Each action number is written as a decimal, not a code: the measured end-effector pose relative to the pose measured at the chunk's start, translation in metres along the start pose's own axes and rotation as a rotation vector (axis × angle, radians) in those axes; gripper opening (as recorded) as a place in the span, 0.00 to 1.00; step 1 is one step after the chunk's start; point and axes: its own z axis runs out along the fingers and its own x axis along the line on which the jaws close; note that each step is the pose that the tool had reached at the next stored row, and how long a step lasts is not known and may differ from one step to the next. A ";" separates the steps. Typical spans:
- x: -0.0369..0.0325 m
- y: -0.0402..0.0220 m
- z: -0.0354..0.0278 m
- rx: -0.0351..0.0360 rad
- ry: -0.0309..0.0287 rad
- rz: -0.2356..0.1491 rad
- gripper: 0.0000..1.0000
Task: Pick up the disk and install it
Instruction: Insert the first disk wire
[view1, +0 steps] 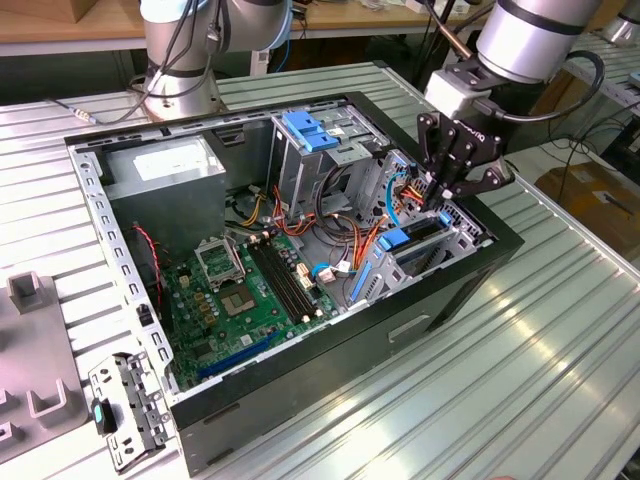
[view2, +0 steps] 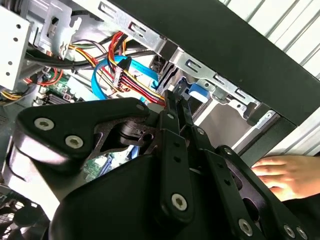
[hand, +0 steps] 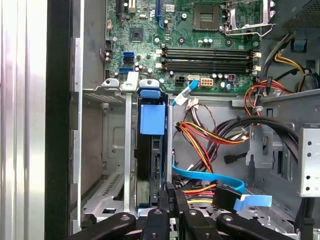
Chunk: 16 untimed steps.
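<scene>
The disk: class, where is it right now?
The disk stands on edge in the drive bay at the case's corner on the exterior view's right, directly under the tool, beside orange cables.

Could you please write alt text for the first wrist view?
The tool sits over the disk, which stands on edge in a metal bay of an open computer case. Beyond lie the motherboard and orange, red and blue cables.

text: HDD | labels: none legible | numbers: none legible
</scene>
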 end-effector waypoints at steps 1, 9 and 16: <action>0.0006 0.0005 0.0004 0.0004 0.0000 -0.005 0.17; 0.0039 0.0054 0.0044 0.0213 0.0003 -0.007 0.17; 0.0039 0.0100 0.0049 0.0243 0.0003 -0.007 0.17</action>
